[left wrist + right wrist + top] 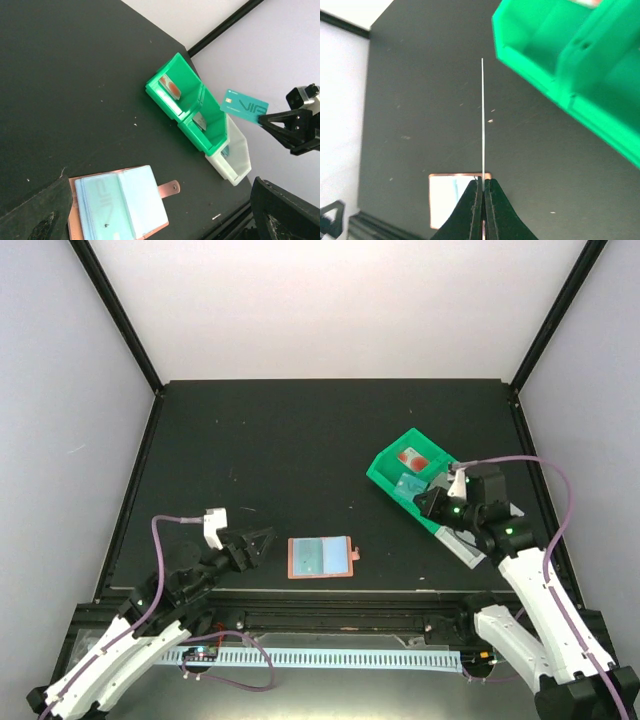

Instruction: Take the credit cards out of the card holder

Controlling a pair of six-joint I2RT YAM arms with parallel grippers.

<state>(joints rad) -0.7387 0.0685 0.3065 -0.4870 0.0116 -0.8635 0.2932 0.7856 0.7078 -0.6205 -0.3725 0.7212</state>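
right gripper (483,184): clamped on teal card (244,106), held above green bin (200,140)
left gripper (260,540): jaws spread, just beside card holder (320,558)
card holder: open flat, second card (100,200) in pocket
nearby: white bin (240,155) touching green bin

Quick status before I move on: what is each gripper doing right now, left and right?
Left gripper: open, holding nothing.
Right gripper: closed on the teal card.
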